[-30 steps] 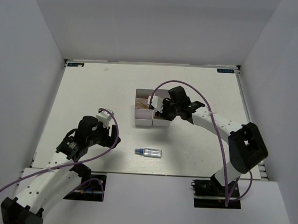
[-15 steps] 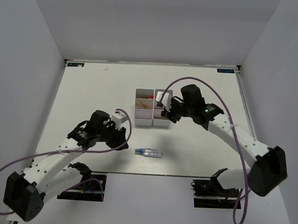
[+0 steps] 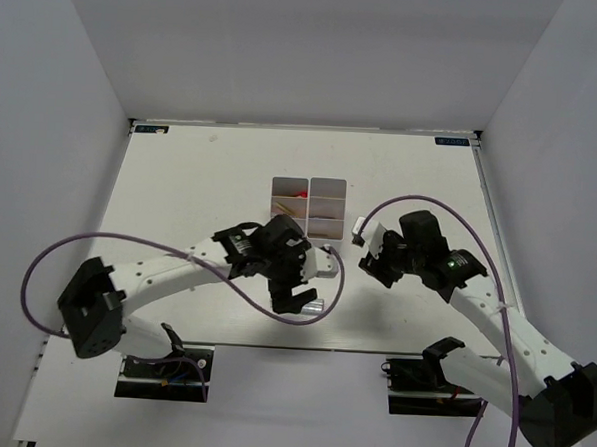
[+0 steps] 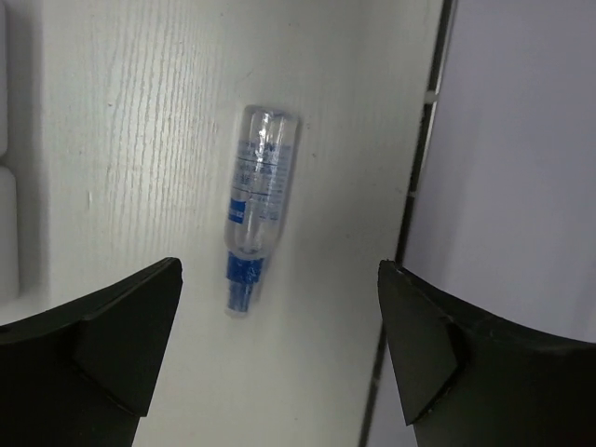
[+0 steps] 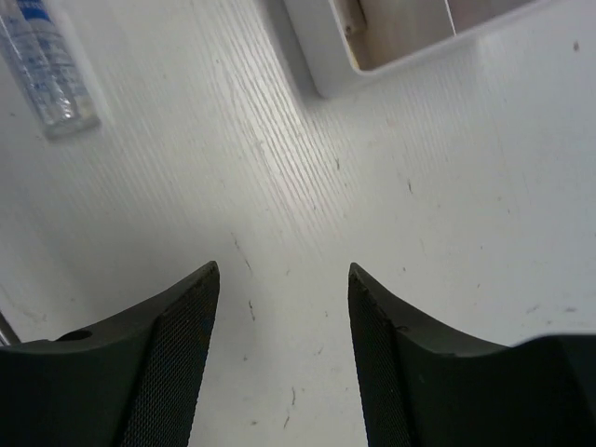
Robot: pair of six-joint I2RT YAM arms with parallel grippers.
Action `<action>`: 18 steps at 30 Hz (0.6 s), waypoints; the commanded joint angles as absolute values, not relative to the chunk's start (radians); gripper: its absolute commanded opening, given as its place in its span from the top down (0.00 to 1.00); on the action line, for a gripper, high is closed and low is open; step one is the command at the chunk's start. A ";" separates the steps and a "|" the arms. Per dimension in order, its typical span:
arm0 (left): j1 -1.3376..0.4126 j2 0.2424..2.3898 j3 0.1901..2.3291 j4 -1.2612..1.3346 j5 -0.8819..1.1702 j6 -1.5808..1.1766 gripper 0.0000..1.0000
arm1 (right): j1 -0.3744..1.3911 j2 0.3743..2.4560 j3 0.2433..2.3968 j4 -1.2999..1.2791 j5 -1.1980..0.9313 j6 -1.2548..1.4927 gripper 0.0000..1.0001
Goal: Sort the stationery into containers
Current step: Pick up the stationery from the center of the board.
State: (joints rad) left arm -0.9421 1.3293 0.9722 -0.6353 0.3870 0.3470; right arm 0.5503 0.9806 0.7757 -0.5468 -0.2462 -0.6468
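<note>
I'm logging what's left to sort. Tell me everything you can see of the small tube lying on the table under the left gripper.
The tube is a small clear cylinder, plastic by its look, with a blue and white printed label and a blue cap at one end. It lies flat on its side on the white wood-grain table, near the table's front edge and apart from the containers. Nothing touches it: the left gripper hangs above it, jaws wide open.
</note>
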 commanded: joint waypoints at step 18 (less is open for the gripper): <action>-1.025 1.710 1.126 -0.618 0.298 0.512 0.26 | 0.465 0.881 0.710 -0.499 -0.173 -0.595 0.39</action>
